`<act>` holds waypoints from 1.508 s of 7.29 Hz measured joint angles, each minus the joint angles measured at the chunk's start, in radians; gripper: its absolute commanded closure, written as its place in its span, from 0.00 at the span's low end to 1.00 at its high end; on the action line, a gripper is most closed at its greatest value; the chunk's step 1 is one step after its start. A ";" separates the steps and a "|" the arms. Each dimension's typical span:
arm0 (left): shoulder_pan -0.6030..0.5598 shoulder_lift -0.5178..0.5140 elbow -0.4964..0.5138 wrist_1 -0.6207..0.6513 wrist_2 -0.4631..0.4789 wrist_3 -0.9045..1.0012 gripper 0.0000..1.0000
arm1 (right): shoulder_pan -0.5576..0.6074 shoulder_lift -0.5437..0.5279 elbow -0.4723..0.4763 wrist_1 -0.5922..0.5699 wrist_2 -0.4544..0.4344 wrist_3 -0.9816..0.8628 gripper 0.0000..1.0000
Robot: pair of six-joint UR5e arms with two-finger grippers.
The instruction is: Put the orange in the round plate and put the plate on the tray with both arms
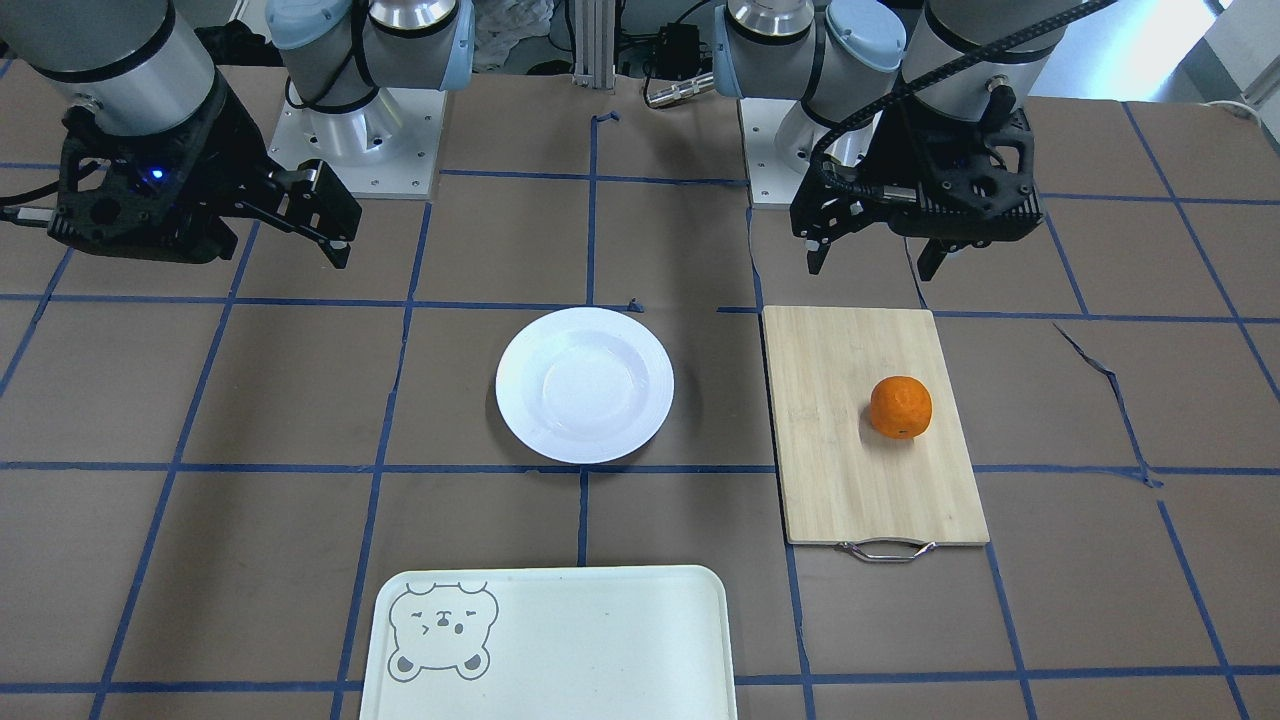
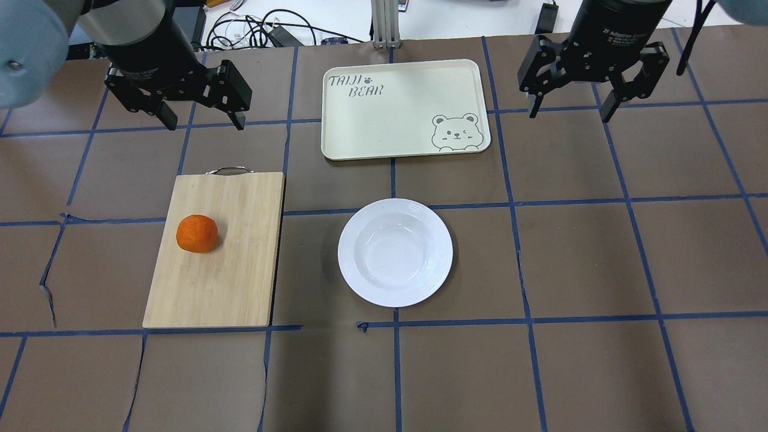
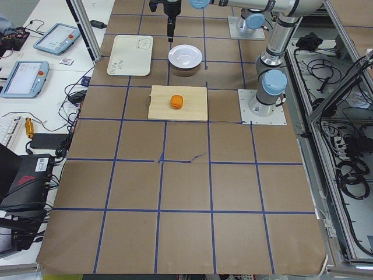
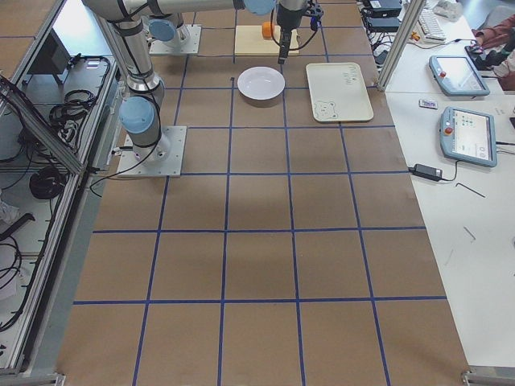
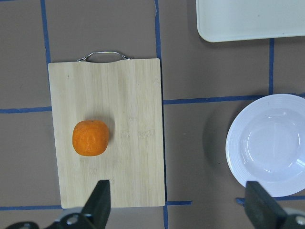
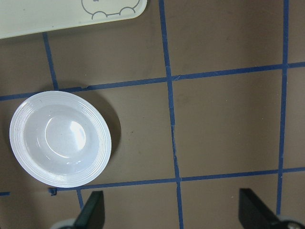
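Plate sits nearest me in the overhead view, white and round, flat on the brown table. Left of it the orange rests on the wooden board (toward its left side). Farther back lies the tray. Farthest, my left gripper and right gripper hang with fingers spread wide, holding nothing.

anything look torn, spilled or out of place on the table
Only the blue tape: it is torn beside the cutting board, on the robot's left. The orange, round plate and tray look intact.
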 measured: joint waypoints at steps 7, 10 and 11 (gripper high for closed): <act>0.000 -0.001 0.000 0.002 0.000 0.000 0.00 | 0.003 -0.003 0.001 0.016 0.003 -0.001 0.00; 0.001 -0.001 0.000 0.002 0.000 -0.001 0.00 | 0.003 -0.003 0.001 0.016 0.001 -0.002 0.00; 0.001 -0.001 0.000 0.002 0.000 -0.001 0.00 | 0.003 -0.002 0.001 0.016 0.001 -0.002 0.00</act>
